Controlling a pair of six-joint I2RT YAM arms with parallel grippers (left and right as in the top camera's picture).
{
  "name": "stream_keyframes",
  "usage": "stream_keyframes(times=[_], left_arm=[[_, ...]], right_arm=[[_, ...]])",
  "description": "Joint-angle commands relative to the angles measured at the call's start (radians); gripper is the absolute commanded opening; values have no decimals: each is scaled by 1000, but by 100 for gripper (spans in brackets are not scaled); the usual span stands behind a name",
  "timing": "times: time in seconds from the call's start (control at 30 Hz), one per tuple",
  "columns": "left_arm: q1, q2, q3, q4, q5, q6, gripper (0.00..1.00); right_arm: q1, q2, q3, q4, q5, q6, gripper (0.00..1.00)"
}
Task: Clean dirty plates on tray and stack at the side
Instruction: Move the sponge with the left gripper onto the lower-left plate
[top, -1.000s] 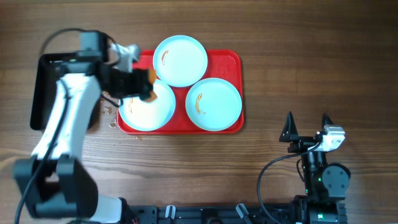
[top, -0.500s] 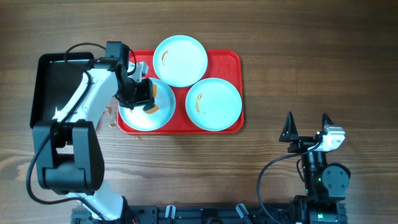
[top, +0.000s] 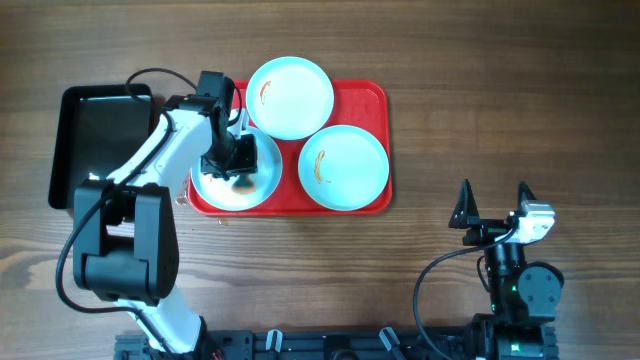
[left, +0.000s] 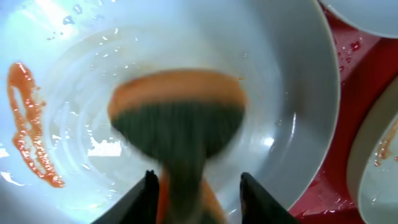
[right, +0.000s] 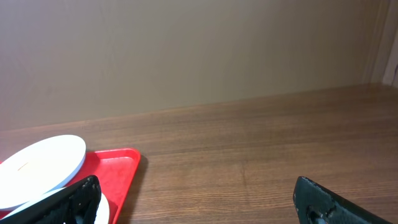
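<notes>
since the smeared plate in the tray's left front corner needs wiping, the left gripper hangs over it, jaws partly apart about a blurred sponge; whether they grip it cannot be told. the right gripper rests off the tray's right front corner, jaws wide. the plates lie flat, face up; the tray's long axis runs left to right.

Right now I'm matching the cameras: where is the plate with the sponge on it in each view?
Overhead: the plate lies left of centre, nearest the black pan.
Left wrist: it fills most of the frame.
Right wrist: not in it.
Shared landmark: the red tray, in all three.
</notes>
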Motion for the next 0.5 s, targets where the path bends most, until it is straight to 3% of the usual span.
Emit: stream_keyframes(times=[0.0, 0.27, 0.47], left_arm=[[-2, 6, -3, -3, -31, -6, 49], [-2, -86, 174, -164, -30, -6, 54], [-2, -165, 191, -179, -18, -6, 98]], right_arm=[[-5, -6, -1, 3, 14, -12, 100], [-5, -6, -1, 3, 14, -12, 100], [-5, -6, -1, 3, 14, -12, 100]])
